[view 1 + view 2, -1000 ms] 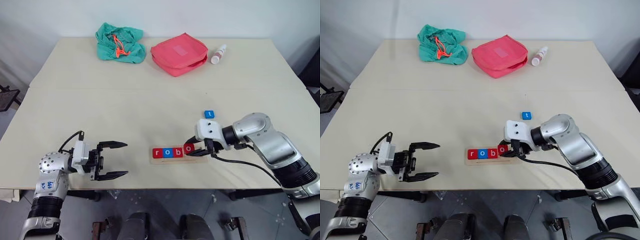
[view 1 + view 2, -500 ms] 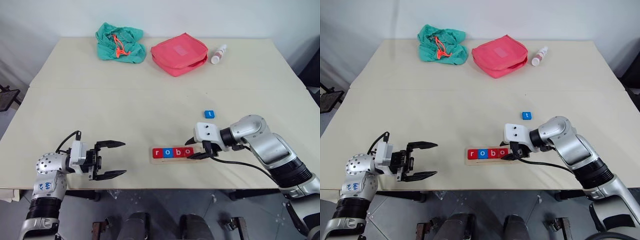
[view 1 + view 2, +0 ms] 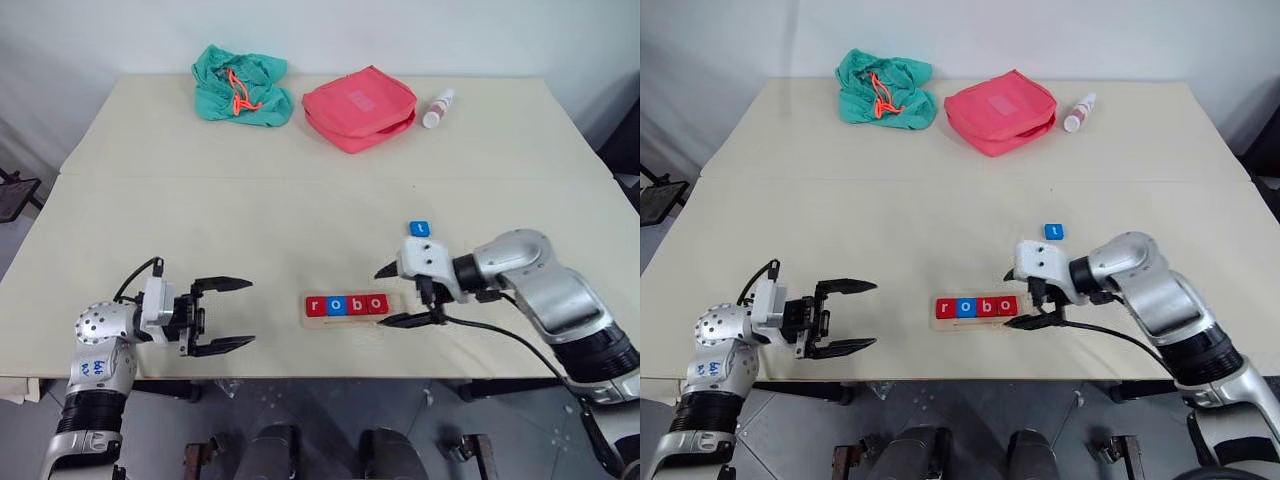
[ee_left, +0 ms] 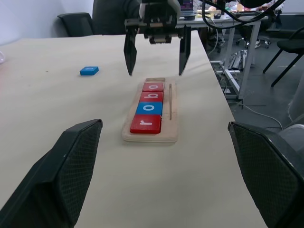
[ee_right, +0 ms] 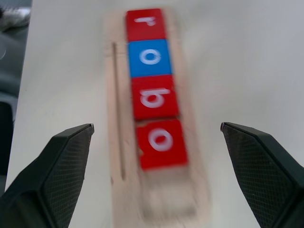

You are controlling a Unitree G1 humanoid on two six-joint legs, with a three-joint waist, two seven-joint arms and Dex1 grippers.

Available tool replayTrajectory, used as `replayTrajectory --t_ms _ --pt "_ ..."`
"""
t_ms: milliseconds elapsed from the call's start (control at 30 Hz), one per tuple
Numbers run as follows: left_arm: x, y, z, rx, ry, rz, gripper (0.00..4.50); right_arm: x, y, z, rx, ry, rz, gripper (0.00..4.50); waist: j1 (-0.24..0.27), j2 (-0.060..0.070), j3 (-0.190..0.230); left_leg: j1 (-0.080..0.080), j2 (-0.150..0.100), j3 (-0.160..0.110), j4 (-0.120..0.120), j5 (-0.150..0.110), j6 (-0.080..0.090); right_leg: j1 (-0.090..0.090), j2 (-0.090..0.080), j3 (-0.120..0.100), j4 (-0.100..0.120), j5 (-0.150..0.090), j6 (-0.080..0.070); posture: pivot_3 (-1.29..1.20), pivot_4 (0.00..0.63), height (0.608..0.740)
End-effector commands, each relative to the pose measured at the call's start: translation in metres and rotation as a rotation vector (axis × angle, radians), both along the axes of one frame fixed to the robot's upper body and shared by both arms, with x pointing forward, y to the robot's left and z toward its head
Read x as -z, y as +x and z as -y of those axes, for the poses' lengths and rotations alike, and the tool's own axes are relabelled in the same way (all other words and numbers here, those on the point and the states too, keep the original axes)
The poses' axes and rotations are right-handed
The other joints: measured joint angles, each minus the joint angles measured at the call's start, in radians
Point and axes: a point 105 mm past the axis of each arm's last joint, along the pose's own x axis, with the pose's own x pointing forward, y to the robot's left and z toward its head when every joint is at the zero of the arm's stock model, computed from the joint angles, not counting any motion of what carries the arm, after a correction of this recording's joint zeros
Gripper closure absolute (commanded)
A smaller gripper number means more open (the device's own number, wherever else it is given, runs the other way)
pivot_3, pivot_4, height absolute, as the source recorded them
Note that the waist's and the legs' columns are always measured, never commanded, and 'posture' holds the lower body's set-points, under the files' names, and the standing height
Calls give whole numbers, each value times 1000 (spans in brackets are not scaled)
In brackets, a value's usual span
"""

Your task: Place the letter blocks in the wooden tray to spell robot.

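The wooden tray (image 3: 345, 321) lies near the table's front edge. Four letter blocks sit in it in a row: red r (image 3: 316, 306), blue o (image 3: 336, 306), red b (image 3: 356, 305) and red o (image 3: 376, 304). The blue t block (image 3: 419, 229) lies alone on the table behind the tray's right end. My right gripper (image 3: 382, 298) is open, its fingers straddling the tray's right end just past the red o (image 5: 161, 142) and holding nothing. My left gripper (image 3: 250, 313) hangs open and empty to the left of the tray, pointing at it.
At the back of the table lie a green cloth bag (image 3: 240, 85), a red zip pouch (image 3: 358, 107) and a small white bottle (image 3: 437, 108). A seam (image 3: 300, 178) runs across the tabletop. Bare table lies between the tray and the pouch.
My right gripper opened and let go of the red o, which now lies flat as the fourth block in the tray. The gripper drew back slightly to the right. The left gripper stayed put.
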Motion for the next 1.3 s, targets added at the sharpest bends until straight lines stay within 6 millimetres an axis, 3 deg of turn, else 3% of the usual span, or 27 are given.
replayTrajectory --t_ms 33,267,433,867,1300 --pt "-4 2 1 6 -4 28 0 -17 11 25 137 64 51 29 -1 0 0 0 0 0 0 0 0 0 0 0 0 0 0 0 150 740" --pt "-5 7 4 12 -14 26 0 -25 45 70 487 205 165 29 -1 0 0 0 0 1 0 0 0 0 0 0 0 0 0 0 150 740" --pt "-6 12 10 18 -25 27 0 -22 70 85 719 328 260 29 -2 0 0 0 0 1 0 0 0 0 0 0 0 0 0 0 150 740" --pt "-11 13 13 34 -27 38 0 -6 114 78 1002 516 262 29 -8 0 0 0 0 2 -1 0 0 -2 0 0 2 0 0 0 150 740" --pt "-9 8 11 12 -30 39 0 11 111 56 999 542 216 29 -28 0 0 0 0 0 -2 0 0 -3 0 0 3 0 0 0 150 740"
